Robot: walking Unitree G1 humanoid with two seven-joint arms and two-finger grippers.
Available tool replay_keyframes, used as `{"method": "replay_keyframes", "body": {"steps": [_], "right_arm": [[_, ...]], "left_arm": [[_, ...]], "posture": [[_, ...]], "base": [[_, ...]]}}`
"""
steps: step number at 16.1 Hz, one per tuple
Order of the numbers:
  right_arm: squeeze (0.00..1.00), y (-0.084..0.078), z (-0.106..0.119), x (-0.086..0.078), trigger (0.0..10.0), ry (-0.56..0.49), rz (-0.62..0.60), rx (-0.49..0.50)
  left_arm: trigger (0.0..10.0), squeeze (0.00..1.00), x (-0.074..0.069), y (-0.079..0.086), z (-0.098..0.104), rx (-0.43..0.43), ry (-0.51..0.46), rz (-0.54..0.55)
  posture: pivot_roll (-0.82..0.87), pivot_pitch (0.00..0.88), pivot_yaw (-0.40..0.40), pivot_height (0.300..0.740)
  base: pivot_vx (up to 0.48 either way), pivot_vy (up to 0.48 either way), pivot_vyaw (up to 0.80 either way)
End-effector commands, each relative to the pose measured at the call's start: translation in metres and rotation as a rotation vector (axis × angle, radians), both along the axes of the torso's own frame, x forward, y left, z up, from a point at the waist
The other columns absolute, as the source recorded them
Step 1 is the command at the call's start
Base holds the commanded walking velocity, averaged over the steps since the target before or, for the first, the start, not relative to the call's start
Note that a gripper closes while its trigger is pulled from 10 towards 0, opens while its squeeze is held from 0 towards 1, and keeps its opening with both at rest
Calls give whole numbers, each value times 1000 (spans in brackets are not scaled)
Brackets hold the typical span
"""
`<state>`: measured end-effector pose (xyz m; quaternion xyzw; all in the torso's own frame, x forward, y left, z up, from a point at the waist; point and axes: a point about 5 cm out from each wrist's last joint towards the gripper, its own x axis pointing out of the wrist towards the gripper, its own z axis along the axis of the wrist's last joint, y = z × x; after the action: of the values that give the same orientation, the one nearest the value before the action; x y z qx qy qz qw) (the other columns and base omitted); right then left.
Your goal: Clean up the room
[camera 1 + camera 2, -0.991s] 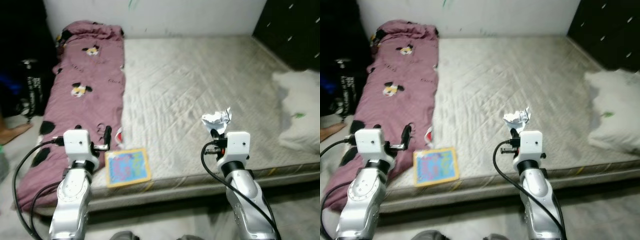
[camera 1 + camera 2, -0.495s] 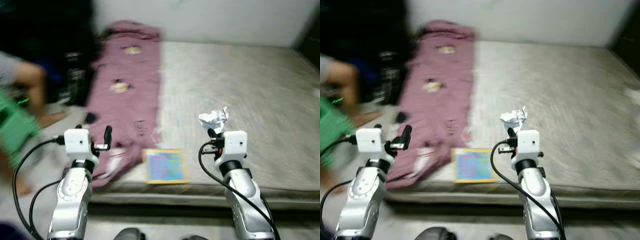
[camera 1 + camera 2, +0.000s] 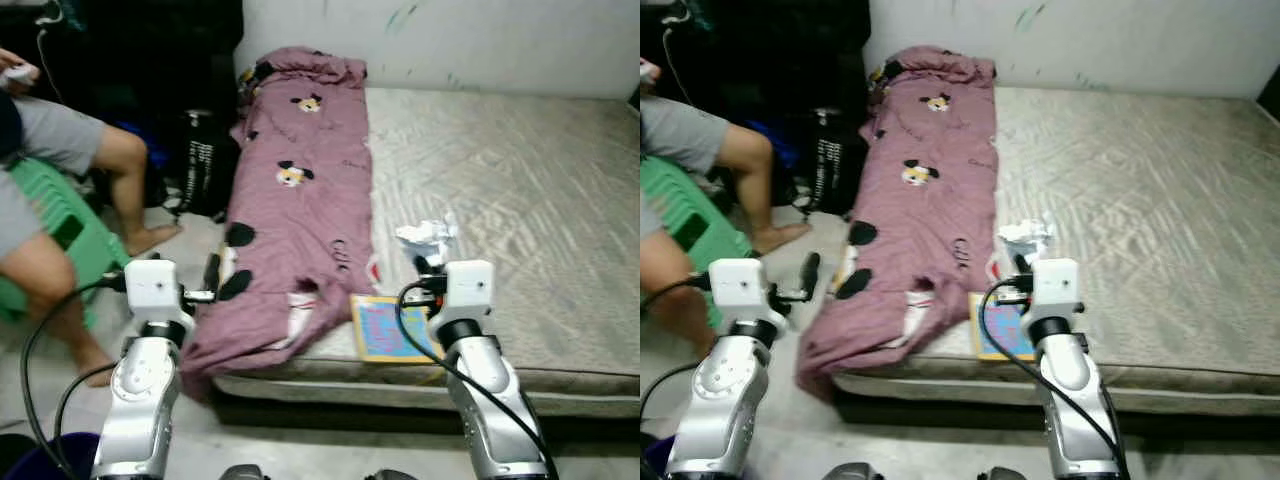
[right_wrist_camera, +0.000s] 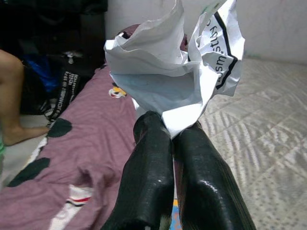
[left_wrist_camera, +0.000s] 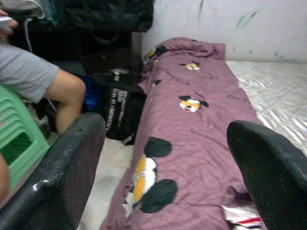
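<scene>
Holding crumpled paper (image 4: 175,76) pinched by its lowest fold in the right hand (image 4: 173,132), fingers closed tight, raised over the bed (image 3: 520,190) edge near the book (image 3: 392,328). Looks featherlight, soft, crushable, not fragile; likely to slip from so thin a pinch, so better gripped through the bulk of the wad. Left hand (image 5: 168,158) wide open and empty, facing the blanket (image 3: 300,190). Dark blue bin rim (image 3: 40,462) at the lower left corner; contents hidden.
</scene>
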<state>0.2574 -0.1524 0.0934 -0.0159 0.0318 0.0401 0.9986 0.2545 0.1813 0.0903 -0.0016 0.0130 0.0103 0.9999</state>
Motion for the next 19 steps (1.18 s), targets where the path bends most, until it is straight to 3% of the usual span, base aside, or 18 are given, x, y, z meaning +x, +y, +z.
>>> {"method": "replay_keyframes", "body": {"steps": [1,3,9,19], "right_arm": [[0,-11,0,-1,10000,1,-36,-14],[0,-11,0,0,10000,0,-31,-4],[0,-4,0,2,10000,-5,5,-7],[0,7,6,13,10000,-46,46,-14]], "left_arm": [[10000,0,2,-9,0,-7,2,-23],[10000,0,2,-10,1,-8,-4,-25],[10000,0,4,-11,6,4,-41,-22],[10000,0,10,-18,19,46,-84,-8]], "posture": [[30,0,1,740],[28,0,2,740],[33,0,0,740],[42,0,-18,740]], "base": [[0,480,0],[0,441,0],[0,0,71],[0,0,800]]}}
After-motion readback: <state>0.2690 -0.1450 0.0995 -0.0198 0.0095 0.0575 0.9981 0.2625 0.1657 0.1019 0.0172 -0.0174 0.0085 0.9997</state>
